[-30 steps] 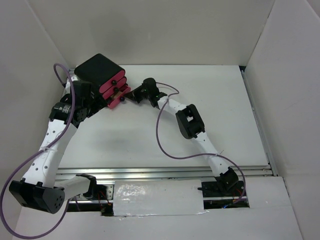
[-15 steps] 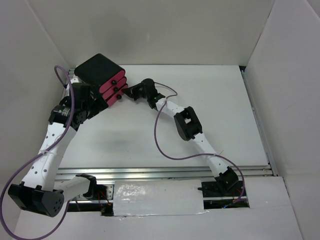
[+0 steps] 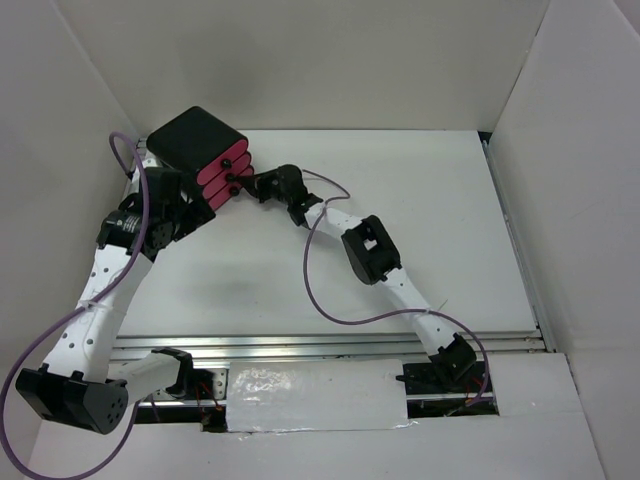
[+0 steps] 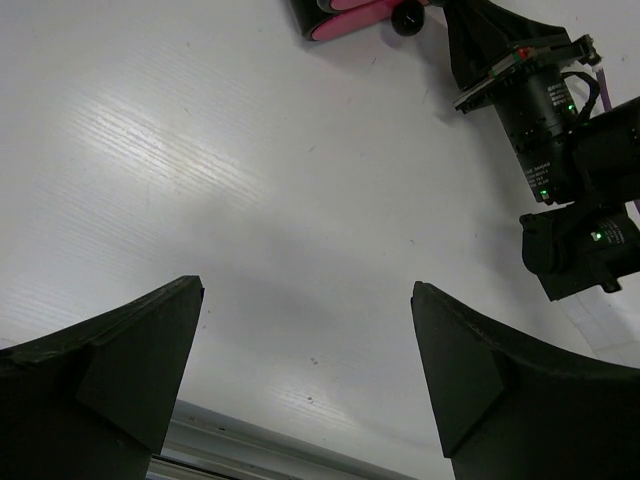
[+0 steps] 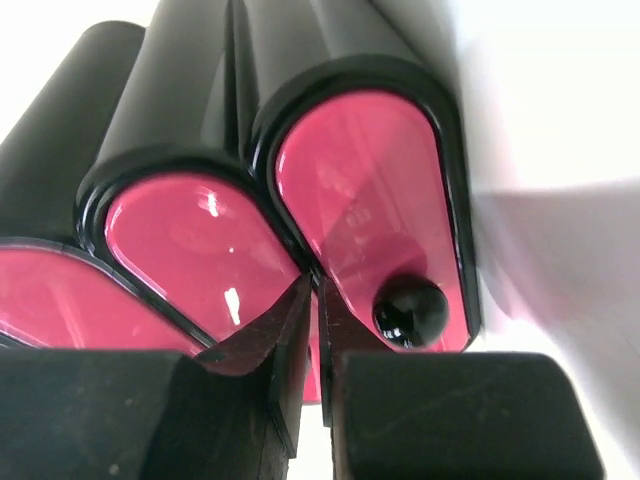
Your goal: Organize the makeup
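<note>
box: one, glossy black, rounded lobes, back-left on the table
table: white, faintly ribbed sheet
drawer fronts: three, smooth pink teardrops, black-rimmed
knob: round shiny black bead, one in the right wrist view
right gripper: matte black, jaws pinched to a thin slit, clasping nothing, tips at the seam between two fronts
left gripper: blunt dark fingers spread wide, released, above bare table
top view only: two white arms, two purple cables
makeup: in no view, whereabouts impossible to tell
</note>
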Available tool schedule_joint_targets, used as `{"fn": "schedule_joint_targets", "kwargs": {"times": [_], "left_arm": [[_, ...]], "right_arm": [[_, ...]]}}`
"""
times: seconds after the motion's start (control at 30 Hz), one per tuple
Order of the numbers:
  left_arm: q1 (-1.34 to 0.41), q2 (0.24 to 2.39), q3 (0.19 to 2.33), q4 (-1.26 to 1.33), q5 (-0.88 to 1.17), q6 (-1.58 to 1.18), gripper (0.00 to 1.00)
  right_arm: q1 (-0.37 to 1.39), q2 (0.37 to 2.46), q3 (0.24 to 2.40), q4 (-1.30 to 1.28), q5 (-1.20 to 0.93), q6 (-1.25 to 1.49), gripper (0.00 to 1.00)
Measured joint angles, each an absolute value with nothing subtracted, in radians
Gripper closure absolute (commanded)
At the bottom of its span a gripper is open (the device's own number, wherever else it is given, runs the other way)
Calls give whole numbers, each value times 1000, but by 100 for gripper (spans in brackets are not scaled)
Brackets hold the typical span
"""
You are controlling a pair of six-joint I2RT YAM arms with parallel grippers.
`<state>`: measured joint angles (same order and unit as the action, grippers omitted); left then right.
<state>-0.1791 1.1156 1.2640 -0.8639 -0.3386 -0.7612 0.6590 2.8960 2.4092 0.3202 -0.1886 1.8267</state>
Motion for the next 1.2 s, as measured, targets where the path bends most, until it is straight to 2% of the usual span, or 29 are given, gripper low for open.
{"fn": "schedule_joint_targets", "kwargs": {"times": [0.07, 0.17, 0.27, 0.3, 0.37, 0.4, 0.47, 0.5, 0.67, 0.77, 0.87, 1.03, 1.2], "left_arm": [[-179, 1116, 1267, -867, -339, -760, 1], [-179, 1118, 1275, -867, -339, -757, 1], [-179, 1127, 1293, -863, -337, -746, 1], [-179, 1132, 1302, -860, -335, -737, 1], [-179, 1147, 1318, -852, -334, -728, 1], [-179, 1159, 1331, -851, -334, -716, 1], [-179, 1191, 1358, -848, -336, -703, 1], [-178, 1210, 1374, -845, -337, -696, 1], [-159, 1308, 1499, -850, -337, -642, 1], [-150, 1353, 1608, -852, -345, -589, 1], [-144, 1363, 1673, -851, -369, -548, 1], [-141, 1363, 1715, -860, -388, -521, 0], [-140, 1313, 1660, -856, -361, -504, 1]], "right_arm": [[661, 2844, 2295, 381, -172, 1816, 85], [659, 2755, 2123, 441, -144, 1813, 79], [651, 2658, 1943, 493, -110, 1801, 64], [645, 2622, 1885, 498, -103, 1790, 55], [628, 2564, 1792, 505, -100, 1757, 47], [612, 2526, 1744, 500, -102, 1735, 35], [567, 2452, 1671, 471, -123, 1670, 18], [537, 2410, 1650, 442, -138, 1623, 1], [393, 2152, 1711, 10, -181, 1246, 0], [350, 1964, 1816, -281, -107, 984, 0], [367, 1723, 1826, -493, 18, 789, 0], [404, 1356, 1828, -773, 180, 595, 0], [397, 1154, 1878, -998, 267, 499, 0]]}}
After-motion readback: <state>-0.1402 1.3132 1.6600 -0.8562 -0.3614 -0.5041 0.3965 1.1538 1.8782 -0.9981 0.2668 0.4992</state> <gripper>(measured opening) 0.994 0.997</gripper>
